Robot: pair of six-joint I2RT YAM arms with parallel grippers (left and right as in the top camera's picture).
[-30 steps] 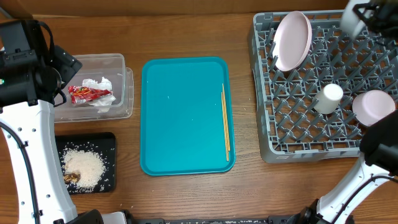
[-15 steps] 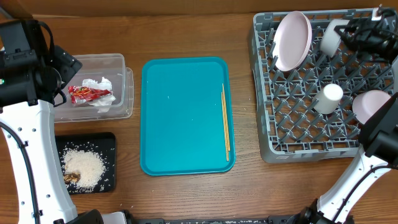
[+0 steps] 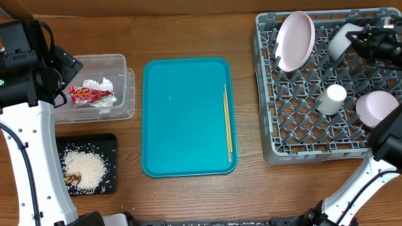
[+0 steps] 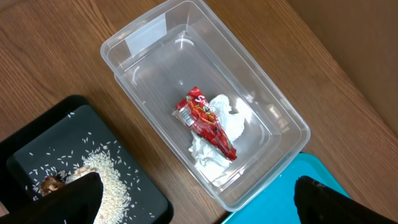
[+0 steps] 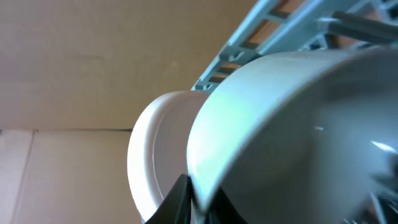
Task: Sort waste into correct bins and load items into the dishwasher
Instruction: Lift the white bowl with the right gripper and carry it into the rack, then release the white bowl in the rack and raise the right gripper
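Robotics lab bench, staged as a mock kitchen clean-up. Seen from above: bare wooden table [image 3: 188, 31] flanked by two white robot arms [image 3: 34, 150] with black housings near the wrists. Set out in tidy, separate stations: large grey dish rack [image 3: 295, 135] holding a few pale dishes, teal serving tray [image 3: 182, 113], clear plastic tub [image 3: 122, 66] with a little rubbish, flat black tray [image 3: 112, 144] with spilled rice. Plain beige board wall [image 5: 74, 62] behind the rack in the right wrist view
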